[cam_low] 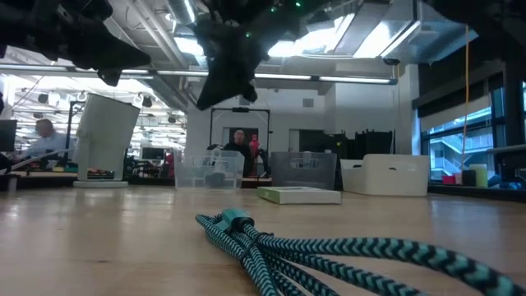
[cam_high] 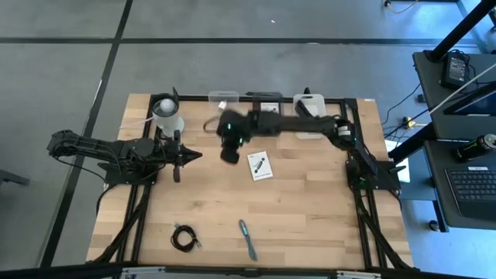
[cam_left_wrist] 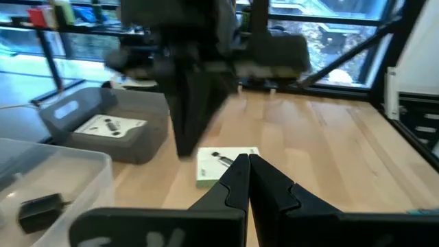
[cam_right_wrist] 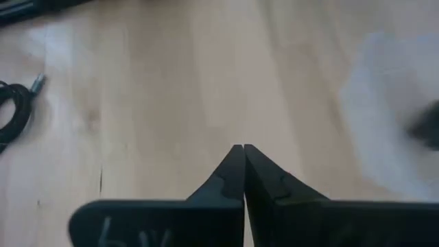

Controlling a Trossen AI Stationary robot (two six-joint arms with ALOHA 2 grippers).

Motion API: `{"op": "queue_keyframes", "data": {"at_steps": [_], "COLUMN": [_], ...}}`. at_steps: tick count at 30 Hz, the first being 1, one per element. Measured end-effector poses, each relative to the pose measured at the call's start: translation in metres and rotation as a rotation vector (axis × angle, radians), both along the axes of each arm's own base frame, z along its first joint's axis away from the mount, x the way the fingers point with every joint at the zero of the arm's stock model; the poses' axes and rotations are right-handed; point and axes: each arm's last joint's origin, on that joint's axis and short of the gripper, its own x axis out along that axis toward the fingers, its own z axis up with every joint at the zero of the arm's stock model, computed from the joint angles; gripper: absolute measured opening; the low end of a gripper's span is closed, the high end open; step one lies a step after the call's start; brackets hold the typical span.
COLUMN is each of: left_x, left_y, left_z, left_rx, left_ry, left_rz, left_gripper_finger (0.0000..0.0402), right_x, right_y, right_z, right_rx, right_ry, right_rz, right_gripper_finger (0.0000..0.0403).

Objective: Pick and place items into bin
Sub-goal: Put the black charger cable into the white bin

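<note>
A white card bearing a black part (cam_high: 260, 165) lies flat near the table's middle, also in the left wrist view (cam_left_wrist: 223, 165). A black coiled cable (cam_high: 184, 238) and a slim teal braided item (cam_high: 247, 239) lie near the front edge. Bins stand along the far edge: a clear one (cam_high: 223, 99), a grey one (cam_high: 267, 101) and a white one (cam_high: 308, 101). My right gripper (cam_high: 230, 151) hangs shut and empty above the table, just left of the card. My left gripper (cam_high: 194, 156) waits shut at the left, pointing toward the card.
A white round cup-like container (cam_high: 167, 115) stands at the far left, behind my left arm. The grey bin (cam_left_wrist: 103, 127) holds a card, and the clear bin (cam_left_wrist: 41, 206) holds a small black thing. Bare wood lies between the card and the front items.
</note>
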Motion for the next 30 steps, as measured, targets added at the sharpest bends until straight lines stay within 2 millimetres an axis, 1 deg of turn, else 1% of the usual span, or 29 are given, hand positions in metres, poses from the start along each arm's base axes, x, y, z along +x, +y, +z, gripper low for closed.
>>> {"op": "queue_keyframes", "data": {"at_steps": [2,4,7,8,12,16,20,23,27,30], "left_x": [0.0,0.0,0.0,0.0,0.003,0.011,0.026,0.043,0.066,0.084], "left_y": [-0.001,-0.001,-0.001,-0.001,-0.002,-0.002,-0.004,-0.006,-0.013,-0.022], "left_z": [0.0,-0.001,-0.002,-0.002,-0.001,0.009,0.022,0.033,0.046,0.053], "left_rx": [-0.003,-0.011,-0.046,-0.055,-0.061,-0.057,-0.044,-0.038,-0.1,-0.152], "left_ry": [0.003,0.012,0.016,0.019,0.045,0.136,0.259,0.374,0.565,0.712], "left_rz": [-0.03,-0.042,-0.035,-0.033,-0.032,-0.023,-0.011,-0.006,0.017,0.014], "left_gripper_finger": [0.0003,0.0003,0.0002,0.0002,0.0002,0.0002,0.0002,0.0002,0.0002,0.0002], "right_x": [-0.006,-0.013,-0.037,-0.047,-0.095,-0.151,-0.204,-0.239,-0.276,-0.297], "right_y": [0.015,0.028,0.044,0.049,0.061,0.071,0.08,0.085,0.091,0.093], "right_z": [-0.013,-0.02,-0.032,-0.034,-0.037,-0.042,-0.043,-0.042,-0.045,-0.049], "right_rx": [0.007,0.028,0.062,0.065,0.095,0.12,0.146,0.183,0.24,0.275], "right_ry": [-0.017,-0.093,-0.174,-0.21,-0.313,-0.326,-0.356,-0.397,-0.443,-0.475], "right_rz": [-0.015,-0.026,-0.048,-0.066,-0.144,-0.233,-0.295,-0.3,-0.274,-0.258], "right_gripper_finger": [0.0001,0.0001,0.0001,0.0001,0.0001,0.0,0.0,0.0,0.0,0.0]}}
